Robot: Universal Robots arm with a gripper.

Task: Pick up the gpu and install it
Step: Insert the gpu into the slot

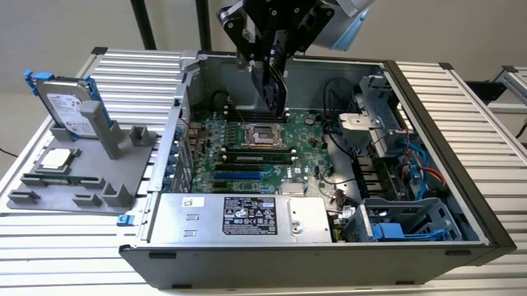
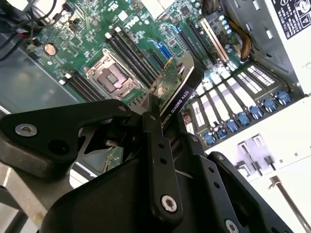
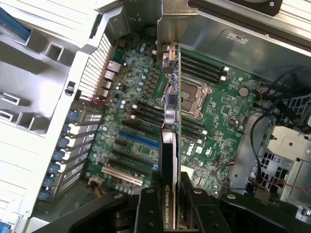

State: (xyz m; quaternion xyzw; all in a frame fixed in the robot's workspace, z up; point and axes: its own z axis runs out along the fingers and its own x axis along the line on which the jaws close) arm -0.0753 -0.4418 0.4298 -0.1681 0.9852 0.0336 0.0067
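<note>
Green on one face and black on the other, the gpu (image 3: 171, 141) hung on edge in our gripper (image 3: 169, 204), whose fingers (image 3: 148, 213) were clamped on its two faces. We held it above the motherboard (image 3: 141, 97) inside the open computer case (image 1: 288, 265), its silver bracket (image 3: 171, 19) at the end farthest from the fingers. Outside the case, on the grey stand (image 1: 58, 191), the hard drive (image 1: 66, 105) stood upright.

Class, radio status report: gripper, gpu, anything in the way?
Status: gripper shut on gpu. It hangs on edge above the motherboard, not in a slot. Nothing visible between card and board.
</note>
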